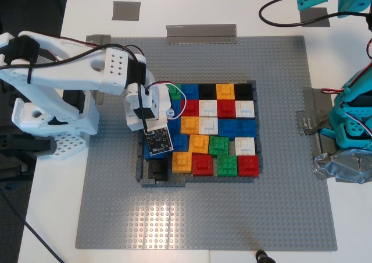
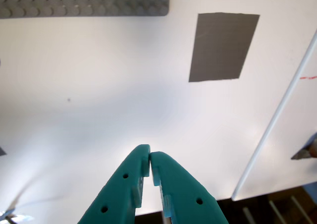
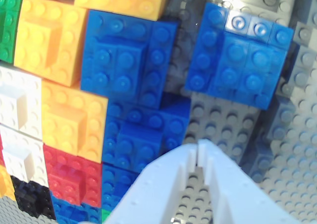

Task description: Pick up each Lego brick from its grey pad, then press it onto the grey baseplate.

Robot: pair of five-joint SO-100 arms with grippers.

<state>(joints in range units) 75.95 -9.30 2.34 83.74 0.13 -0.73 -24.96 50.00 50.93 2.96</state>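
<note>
Several Lego bricks in blue, red, green, orange, white and black sit packed in a grid on the grey baseplate. My second gripper, white, is shut and empty over the grid's end on the exterior view's left. Its tips are down at grey studs beside blue bricks and a skewed blue brick. In the exterior view its camera board hides the tips. My first gripper, teal, is shut and empty above the white tabletop, near a grey pad with nothing on it.
A low dark grey frame borders the grid, with a black brick at its near corner. A second grey pad, a long grey strip and a silver tape wad lie around the baseplate. The teal arm base stands at the exterior view's right.
</note>
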